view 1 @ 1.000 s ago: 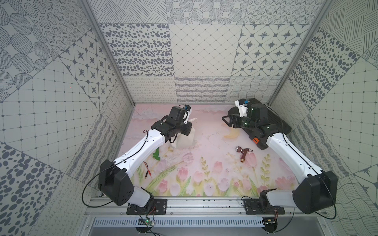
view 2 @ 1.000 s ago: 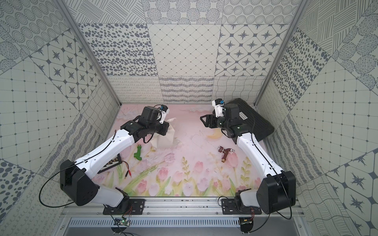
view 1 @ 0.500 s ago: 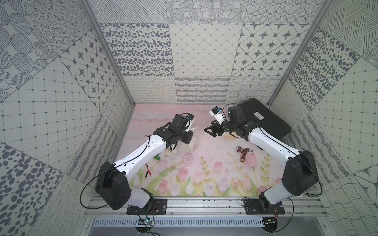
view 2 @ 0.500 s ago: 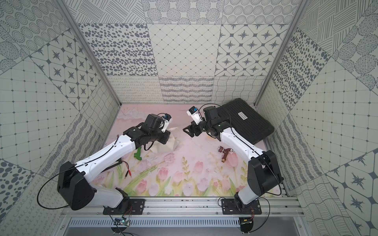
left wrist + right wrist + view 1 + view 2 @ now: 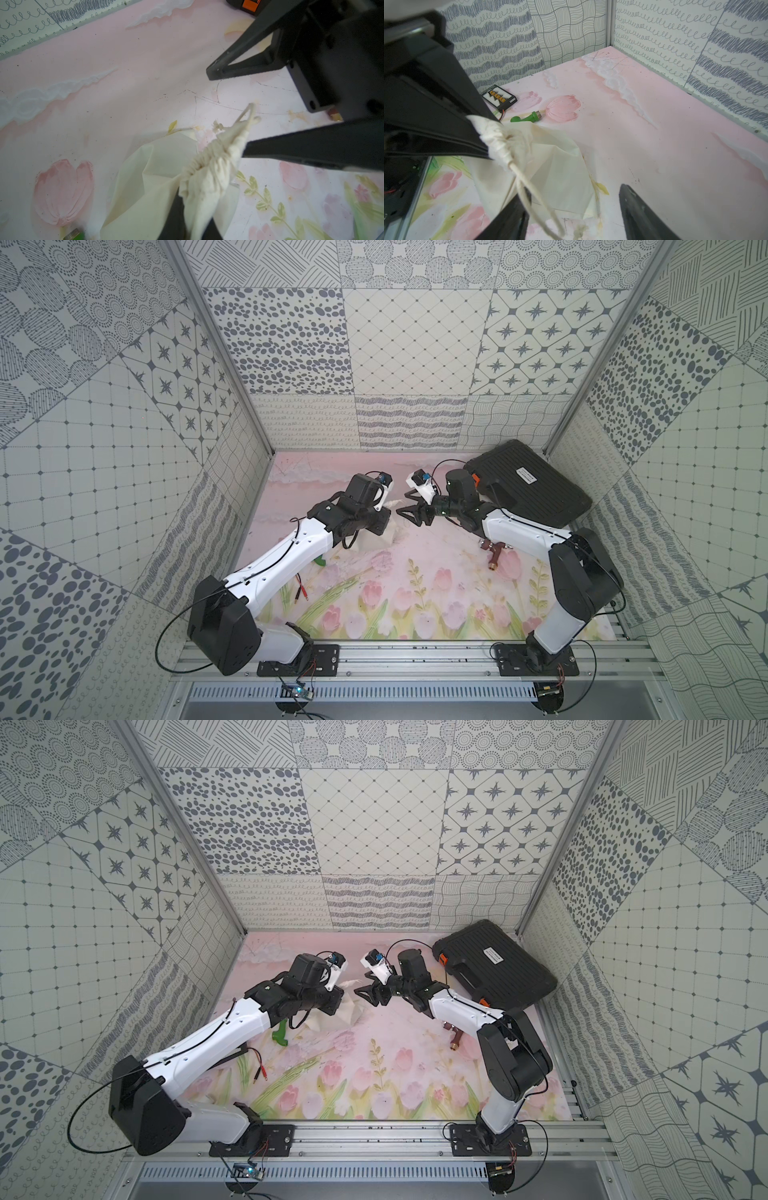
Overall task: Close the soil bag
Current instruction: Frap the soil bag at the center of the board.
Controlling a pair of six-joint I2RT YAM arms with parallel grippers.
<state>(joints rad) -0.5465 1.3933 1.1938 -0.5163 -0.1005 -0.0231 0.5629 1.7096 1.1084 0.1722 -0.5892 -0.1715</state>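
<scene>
I'm holding the left gripper clamped on the gathered neck of the soil bag, which is held up over the floral mat, left of the middle. The right gripper is hovering, jaws apart, with the white cord trailing between them.

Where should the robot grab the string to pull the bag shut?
Grab the cord loop just past the bag's bunched neck, coming from the side opposite the left gripper, which pinches that neck. The loop hangs free there, between the open jaws of the right gripper. Closing on it and pulling away from the neck should probably cinch the bag.
</scene>
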